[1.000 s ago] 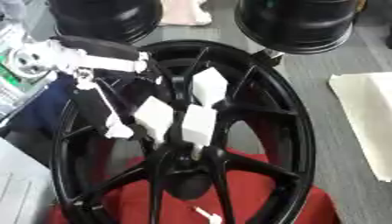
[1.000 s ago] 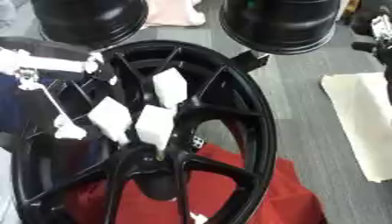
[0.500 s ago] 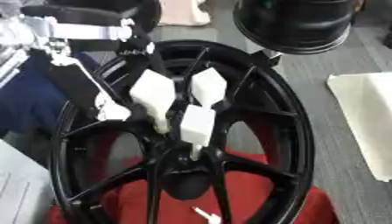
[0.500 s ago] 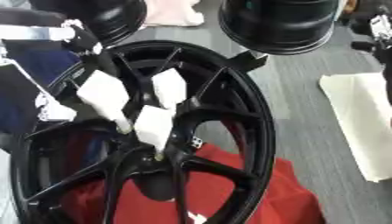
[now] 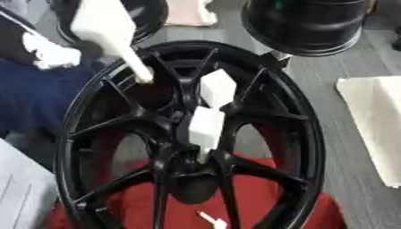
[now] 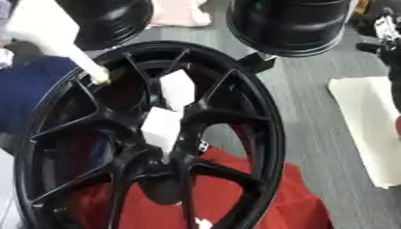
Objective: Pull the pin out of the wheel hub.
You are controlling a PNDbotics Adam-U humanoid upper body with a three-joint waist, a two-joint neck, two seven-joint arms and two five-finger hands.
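Observation:
A black spoked wheel [image 5: 309, 134] lies flat on a red cloth [image 5: 274, 201], its hub [image 5: 192, 179] near the bottom centre. Two white block-headed pins [image 5: 217, 87] [image 5: 206, 125] stand among the spokes, the lower one pointing at the hub. A third white pin [image 5: 106, 31] hangs blurred above the wheel's upper left rim, its thin tip just over a spoke. My left hand [image 5: 49, 50] shows as a white blur at the upper left beside that pin and carries it; its fingers are not distinct. My right hand shows at the far upper right edge.
Two more black wheels [image 5: 313, 22] [image 5: 149, 13] stand behind. A white sheet [image 5: 376, 120] lies on the grey floor at right, blue cloth [image 5: 31, 98] at left. A small white piece [image 5: 211, 220] lies on the red cloth near the bottom.
My left hand has risen up and to the left, taking one white pin out from among the spokes. The other two pins have stayed in place.

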